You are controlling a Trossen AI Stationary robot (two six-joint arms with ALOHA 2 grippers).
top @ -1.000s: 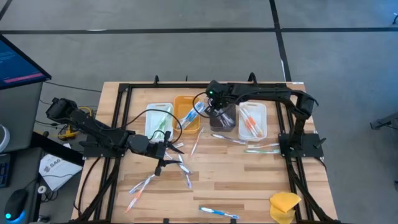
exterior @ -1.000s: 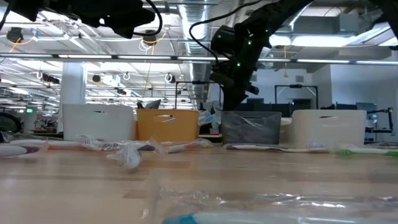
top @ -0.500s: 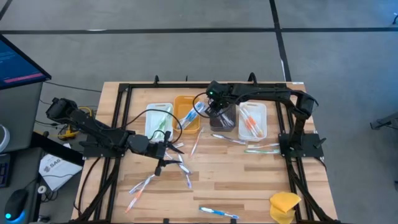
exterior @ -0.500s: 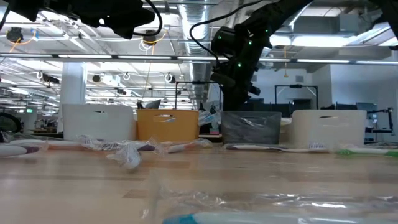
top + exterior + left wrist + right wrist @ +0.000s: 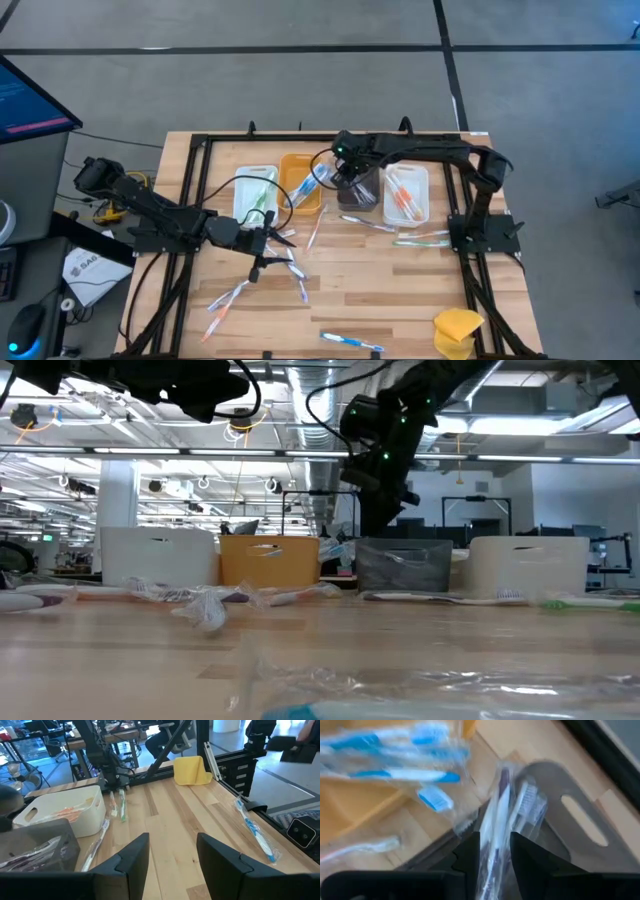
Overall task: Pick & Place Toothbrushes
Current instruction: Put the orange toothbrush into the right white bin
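Overhead, right fingers (image 5: 492,851) parted around crinkly-wrapped purple toothbrush (image 5: 495,815); left fingers (image 5: 170,851) apart.

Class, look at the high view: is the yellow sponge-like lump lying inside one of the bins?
No: the yellow lump sits on the bare table corner.

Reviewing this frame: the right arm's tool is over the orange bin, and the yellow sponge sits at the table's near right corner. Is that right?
Not quite. The high view shows the right tool over the grey bin, not the orange bin beside it; its wrist view looks down on the grey rim. The yellow sponge does sit at the near right corner.
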